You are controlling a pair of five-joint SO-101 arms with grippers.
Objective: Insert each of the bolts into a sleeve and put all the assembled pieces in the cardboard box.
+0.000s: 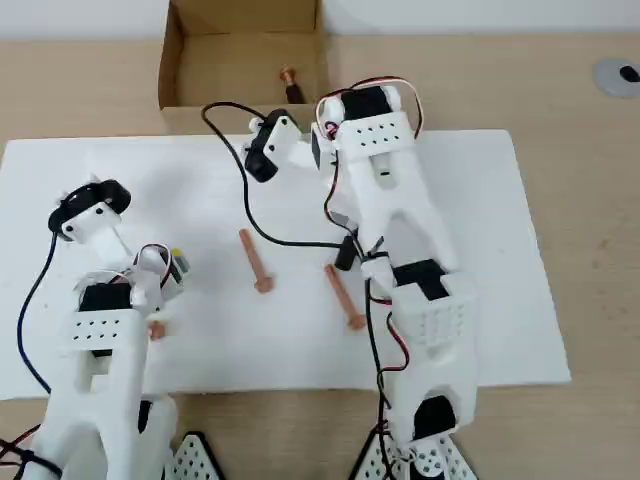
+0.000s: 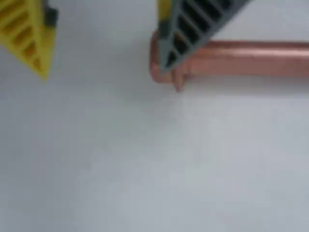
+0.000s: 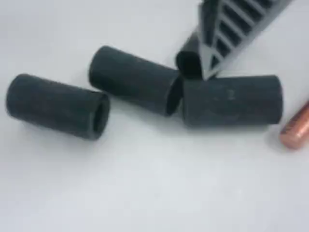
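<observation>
left arm (image 1: 100,330): stands over the near corner of the white sheet (image 1: 480,330), on its own side of the table (image 1: 590,200).
left jaws: open, nothing between them. the yellow fingertip (image 2: 29,38) and grey fingertip (image 2: 193,29) are well apart, low over the sheet.
bolt at left jaws (image 2: 241,58): copper-coloured, flat on the sheet. its head end sits at the grey fingertip and its shaft runs away from the gap. cannot tell whether it touches the fingertip.
right arm (image 1: 400,210): lies over the middle of the sheet, pointing toward the cardboard box (image 1: 172,70).
right jaws: cannot tell whether open or closed.
first sleeve (image 3: 58,106): black, on its side on the sheet, apart from the others.
second sleeve (image 3: 133,79): on its side, its open end against the end of the third sleeve (image 3: 231,99).
fourth sleeve (image 3: 188,60): just behind those two, partly covered by the right arm's own hardware.
bolt tip (image 3: 297,128): rounded copper end just beside the third sleeve, not inside it.
centre bolt (image 1: 255,262): loose on the sheet between the two arms, no sleeve on it.
bolt by right arm (image 1: 343,296): loose on the sheet, just beside the right arm, no sleeve on it.
assembled piece (image 1: 290,86): a bolt in a dark sleeve, lying inside the cardboard box near its right wall.
cardboard box: open top, at the far edge of the table, touching the sheet's far border.
black cable (image 1: 235,190): loops over the sheet from the right arm.
</observation>
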